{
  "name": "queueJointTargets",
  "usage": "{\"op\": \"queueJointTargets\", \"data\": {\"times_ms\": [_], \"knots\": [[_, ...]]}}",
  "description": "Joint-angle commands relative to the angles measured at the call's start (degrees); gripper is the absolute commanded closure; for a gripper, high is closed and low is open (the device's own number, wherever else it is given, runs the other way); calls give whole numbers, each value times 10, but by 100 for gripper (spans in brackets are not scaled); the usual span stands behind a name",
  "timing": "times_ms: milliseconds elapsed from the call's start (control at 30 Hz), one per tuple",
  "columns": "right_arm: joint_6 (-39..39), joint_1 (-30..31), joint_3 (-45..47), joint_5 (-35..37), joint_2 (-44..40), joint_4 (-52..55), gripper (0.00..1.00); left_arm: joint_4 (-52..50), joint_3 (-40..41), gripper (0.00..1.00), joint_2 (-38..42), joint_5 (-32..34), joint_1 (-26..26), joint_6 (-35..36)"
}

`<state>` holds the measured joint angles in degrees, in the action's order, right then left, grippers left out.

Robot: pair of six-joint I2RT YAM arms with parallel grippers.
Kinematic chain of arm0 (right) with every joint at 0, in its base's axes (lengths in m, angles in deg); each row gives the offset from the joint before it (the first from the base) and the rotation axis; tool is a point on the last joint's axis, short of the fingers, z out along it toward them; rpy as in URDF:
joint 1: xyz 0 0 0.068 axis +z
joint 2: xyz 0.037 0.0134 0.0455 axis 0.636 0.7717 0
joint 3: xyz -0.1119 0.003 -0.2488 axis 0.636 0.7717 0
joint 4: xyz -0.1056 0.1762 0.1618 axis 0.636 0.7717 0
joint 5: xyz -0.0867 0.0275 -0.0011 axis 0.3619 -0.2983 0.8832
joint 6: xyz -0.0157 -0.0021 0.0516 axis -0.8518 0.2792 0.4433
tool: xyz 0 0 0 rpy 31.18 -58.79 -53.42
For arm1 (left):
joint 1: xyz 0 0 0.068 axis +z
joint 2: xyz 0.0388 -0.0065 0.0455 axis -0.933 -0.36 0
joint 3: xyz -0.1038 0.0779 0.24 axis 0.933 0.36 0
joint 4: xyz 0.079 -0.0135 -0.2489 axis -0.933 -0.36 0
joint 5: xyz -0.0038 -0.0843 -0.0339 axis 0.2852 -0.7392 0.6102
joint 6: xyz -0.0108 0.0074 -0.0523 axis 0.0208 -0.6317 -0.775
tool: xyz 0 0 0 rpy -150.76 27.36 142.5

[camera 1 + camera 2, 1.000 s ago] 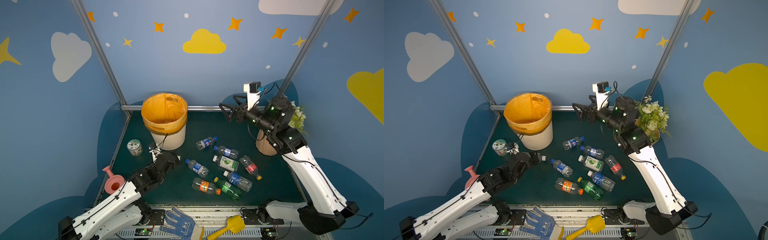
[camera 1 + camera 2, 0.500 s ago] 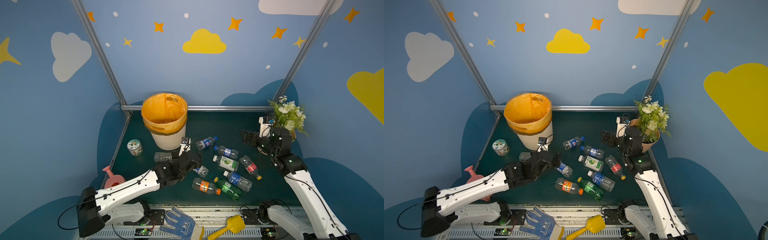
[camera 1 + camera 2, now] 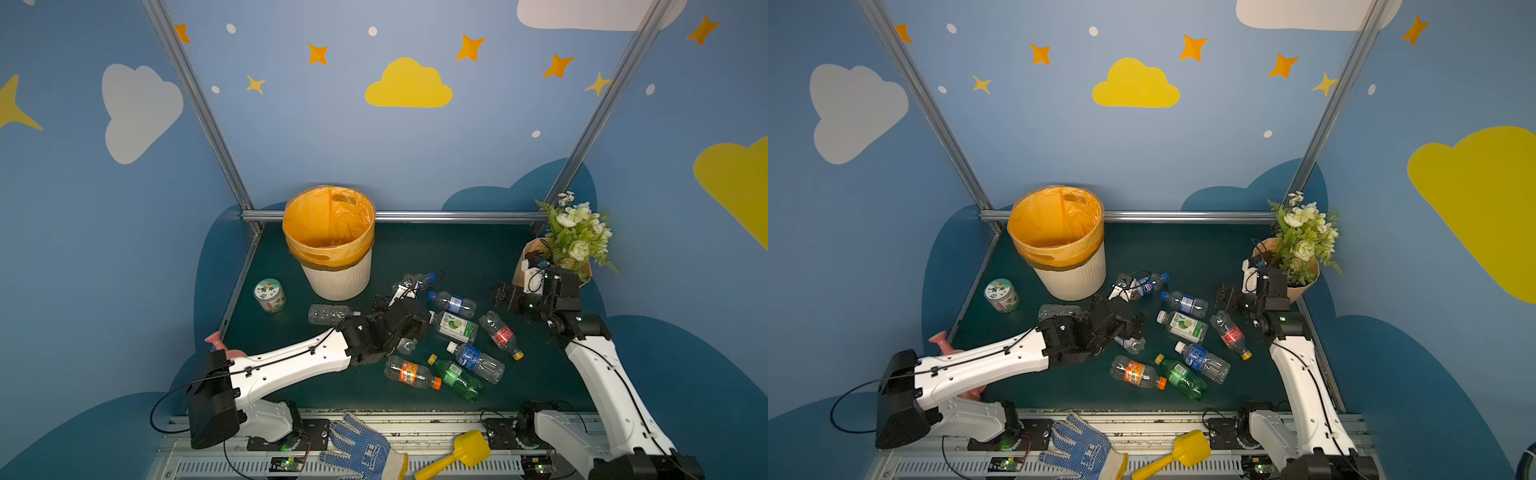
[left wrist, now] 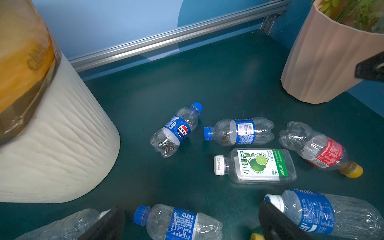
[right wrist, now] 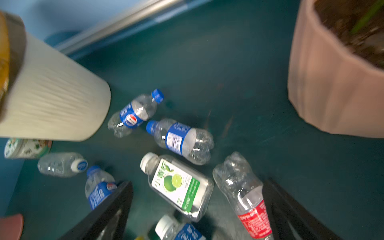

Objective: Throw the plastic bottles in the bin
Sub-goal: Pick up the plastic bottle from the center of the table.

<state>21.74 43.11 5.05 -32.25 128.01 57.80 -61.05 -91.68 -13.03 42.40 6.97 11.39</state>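
Blue-label bottle (image 4: 175,129) bears Pepsi logo, lime bottle (image 4: 257,164) 小青柠

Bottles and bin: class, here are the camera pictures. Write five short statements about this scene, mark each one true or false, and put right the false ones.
1. The bin stands upright and is lined with an orange bag. True.
2. The left gripper is shut on a bottle. False: its jaws stand wide open and hold nothing.
3. The lime-label bottle lies on its side and has a white cap. True.
4. The red-label bottle has a blue cap. False: its cap is yellow.
5. The jar with the green-white lid stands apart from the bin, not touching it. True.
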Motion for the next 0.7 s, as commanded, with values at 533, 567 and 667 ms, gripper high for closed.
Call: {"op": "queueJointTargets", "data": {"times_ms": [533, 567, 667], "knots": [[-228, 187, -106, 66, 183, 186, 18, 30, 93, 0, 102, -45, 84, -60], [-240, 193, -111, 65, 196, 191, 20, 25, 97, 0, 109, -43, 86, -62], [-260, 212, -126, 71, 233, 207, 22, 11, 108, 0, 127, -37, 95, -68]]}}
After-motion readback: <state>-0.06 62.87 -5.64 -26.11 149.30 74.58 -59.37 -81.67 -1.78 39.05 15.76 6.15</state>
